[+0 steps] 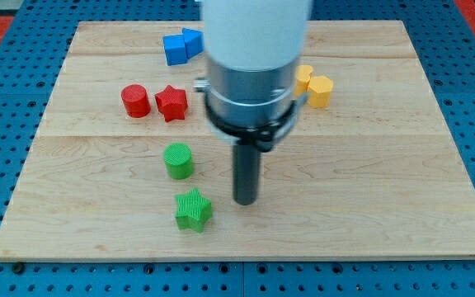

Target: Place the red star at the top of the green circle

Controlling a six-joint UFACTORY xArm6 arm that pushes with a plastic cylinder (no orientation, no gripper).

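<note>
The red star (171, 103) lay well up and toward the view's left of my tip (246, 201), apart from it. It sat just to the right of the red cylinder (136, 101), and above the green circle (178, 160), with a gap of bare wood between them. My tip stood to the right of the green star (193, 209) and lower right of the green circle, touching neither. There were no fingers to open or close, only a straight dark rod under a metal collar and white housing, and it held nothing. The blocks looked like ridged plastic. The bench (369, 206) was pale planked wood. Blue blocks (180, 46) sat near the top; yellow blocks (315, 87) showed at the right of the arm.
</note>
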